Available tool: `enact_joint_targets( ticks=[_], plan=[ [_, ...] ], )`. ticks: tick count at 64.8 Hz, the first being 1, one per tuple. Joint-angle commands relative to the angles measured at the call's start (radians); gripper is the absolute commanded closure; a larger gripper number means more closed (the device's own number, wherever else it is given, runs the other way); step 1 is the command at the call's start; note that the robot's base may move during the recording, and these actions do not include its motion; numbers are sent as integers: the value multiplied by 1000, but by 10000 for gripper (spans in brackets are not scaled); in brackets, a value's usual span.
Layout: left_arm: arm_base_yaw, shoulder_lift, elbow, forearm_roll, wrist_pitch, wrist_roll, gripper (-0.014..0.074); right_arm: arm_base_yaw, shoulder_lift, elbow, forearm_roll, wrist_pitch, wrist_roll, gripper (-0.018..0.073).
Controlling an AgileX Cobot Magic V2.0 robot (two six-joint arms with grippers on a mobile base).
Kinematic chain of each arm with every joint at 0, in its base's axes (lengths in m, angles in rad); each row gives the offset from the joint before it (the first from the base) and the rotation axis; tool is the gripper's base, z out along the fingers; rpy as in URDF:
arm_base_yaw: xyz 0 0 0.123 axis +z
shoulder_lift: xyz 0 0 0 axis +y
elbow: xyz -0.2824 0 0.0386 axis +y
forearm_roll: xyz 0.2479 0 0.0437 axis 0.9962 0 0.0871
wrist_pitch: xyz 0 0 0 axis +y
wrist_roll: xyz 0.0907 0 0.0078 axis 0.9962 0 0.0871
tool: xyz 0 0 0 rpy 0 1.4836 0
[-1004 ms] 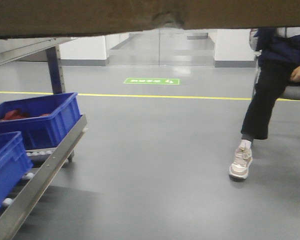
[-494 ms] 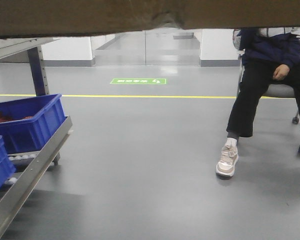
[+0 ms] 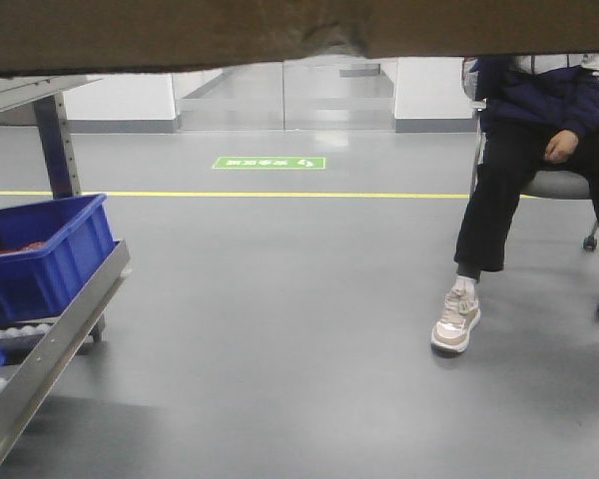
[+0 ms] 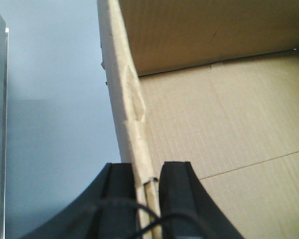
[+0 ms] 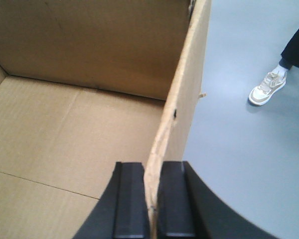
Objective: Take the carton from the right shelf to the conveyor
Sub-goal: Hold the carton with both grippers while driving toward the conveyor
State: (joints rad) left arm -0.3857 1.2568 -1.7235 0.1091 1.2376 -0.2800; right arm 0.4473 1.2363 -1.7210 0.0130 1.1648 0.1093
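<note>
The floor [image 3: 280, 329] is grey and shiny. A yellow line [image 3: 280, 194] runs across it, with a green sign [image 3: 269, 163] behind. White walls [image 3: 429, 88] stand at the back. A person [image 3: 539, 150] sits on a chair [image 3: 569, 186].

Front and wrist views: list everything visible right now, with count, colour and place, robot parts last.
large open brown corrugated cardboard carton: one, brown, empty, raised; its edge spans the front view's top.
silver-grey metal shelf: one, left edge.
blue plastic bins: two, blue, on the shelf; the nearer is a sliver.
glossy grey floor: one, grey, everywhere below.
yellow floor line: one, yellow, across the floor.
green floor sign: one, green, beyond the line.
seated person: one, dark clothes, right side.
beige sneaker: one clearly seen, on the person's foot.
left end effector: one, black, shut on the carton's left wall.
right end effector: one, black, shut on its right wall.
</note>
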Motion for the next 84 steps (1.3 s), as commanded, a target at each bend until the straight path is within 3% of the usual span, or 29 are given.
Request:
enact_joint_targets(
  ticks=[1, 84],
  plan=[
    [-6, -18, -5, -10, -16, 8, 603, -5, -11, -2, -44, -48, -13, 627],
    [-6, -18, -5, -10, -16, 8, 603, -5, -11, -2, -42, -49, -13, 627]
  ],
)
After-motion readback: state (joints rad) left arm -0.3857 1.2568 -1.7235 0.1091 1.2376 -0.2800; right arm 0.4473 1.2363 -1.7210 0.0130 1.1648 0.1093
